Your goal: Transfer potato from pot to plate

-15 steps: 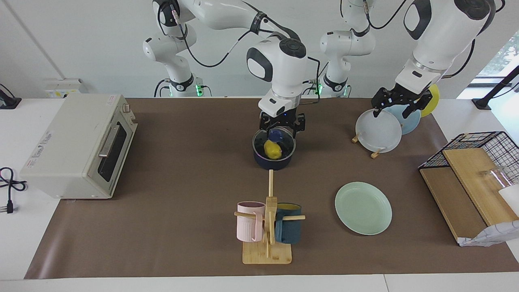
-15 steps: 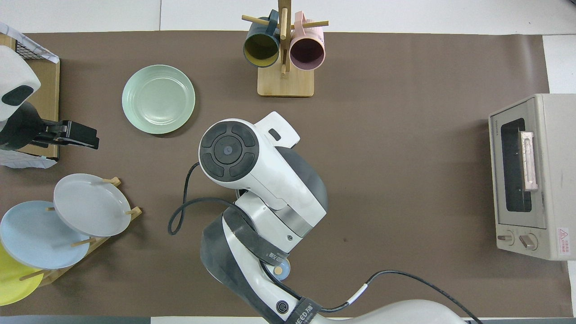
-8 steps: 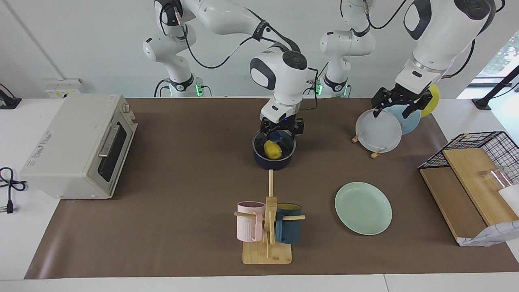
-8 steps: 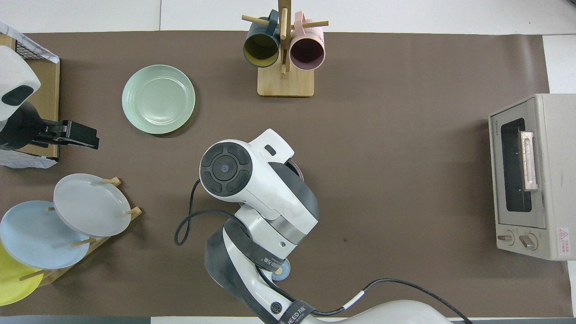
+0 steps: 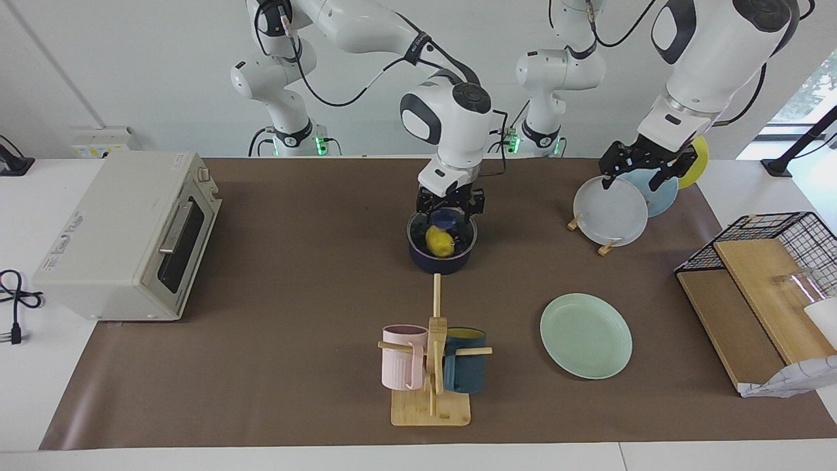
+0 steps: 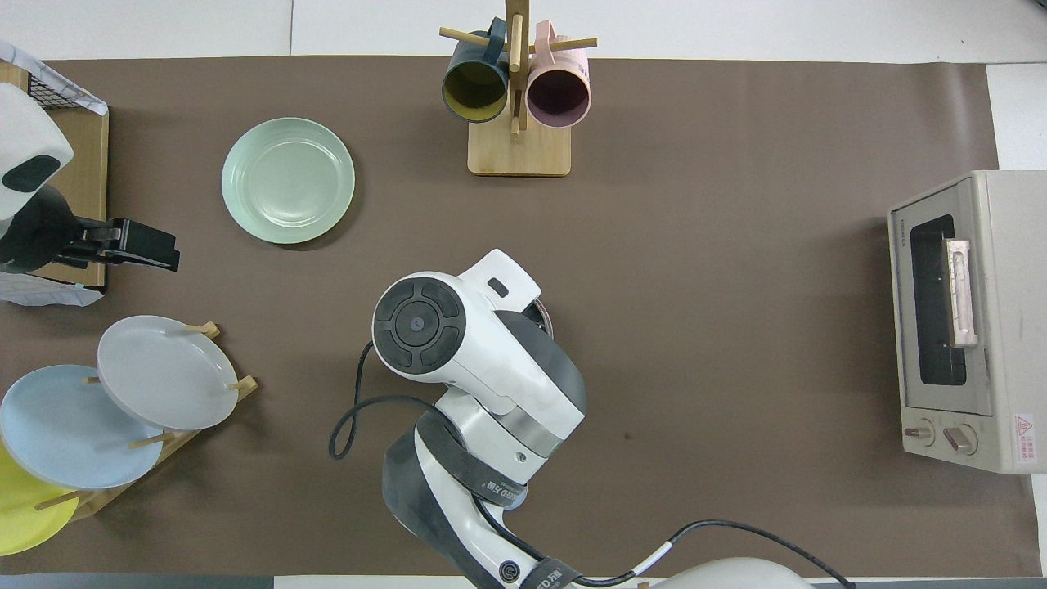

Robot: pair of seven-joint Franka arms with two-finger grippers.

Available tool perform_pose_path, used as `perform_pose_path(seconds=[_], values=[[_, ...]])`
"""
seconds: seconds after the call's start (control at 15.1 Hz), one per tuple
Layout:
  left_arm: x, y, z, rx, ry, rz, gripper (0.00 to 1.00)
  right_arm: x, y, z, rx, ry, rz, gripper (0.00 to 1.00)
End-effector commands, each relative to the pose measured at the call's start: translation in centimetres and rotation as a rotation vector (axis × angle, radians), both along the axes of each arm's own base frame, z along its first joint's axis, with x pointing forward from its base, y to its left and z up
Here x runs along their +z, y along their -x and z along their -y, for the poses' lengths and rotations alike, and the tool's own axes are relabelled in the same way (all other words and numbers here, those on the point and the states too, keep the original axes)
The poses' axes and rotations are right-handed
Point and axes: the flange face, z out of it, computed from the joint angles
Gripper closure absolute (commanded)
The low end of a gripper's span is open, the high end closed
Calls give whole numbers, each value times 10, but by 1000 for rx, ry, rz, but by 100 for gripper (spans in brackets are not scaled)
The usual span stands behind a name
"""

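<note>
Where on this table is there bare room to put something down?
Bare cloth lies between the oven and the pot, and around the green plate. It is crowded by the plate rack and the wire basket.

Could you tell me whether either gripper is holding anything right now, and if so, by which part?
Nothing is held. The right gripper is down at the pot, fingers open; the potato lies loose inside. The left gripper waits open above the plate rack.

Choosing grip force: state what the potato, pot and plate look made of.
Potato: probably plastic or rubber; smooth, even bright yellow skin.
Pot: likely coated metal; dark navy wall, black inside, though the look leaves it open.
Plate: plastic or glazed ceramic; pale mint green, soft sheen, raised rim.
</note>
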Motion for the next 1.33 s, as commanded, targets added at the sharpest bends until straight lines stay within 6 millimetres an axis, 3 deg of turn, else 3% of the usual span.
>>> perform_pose_path(seconds=[0.0, 0.2, 0.73, 1.26], values=[[3, 8, -5, 1, -6, -5, 0, 3, 5, 8, 32, 11, 11, 3], [3, 8, -4, -1, -6, -5, 0, 2, 6, 9, 38, 13, 9, 4], [3, 8, -4, -1, -6, -5, 0, 1, 5, 11, 52, 15, 7, 29], [3, 7, -4, -1, -5, -1, 0, 14, -7, 18, 62, 3, 20, 31]])
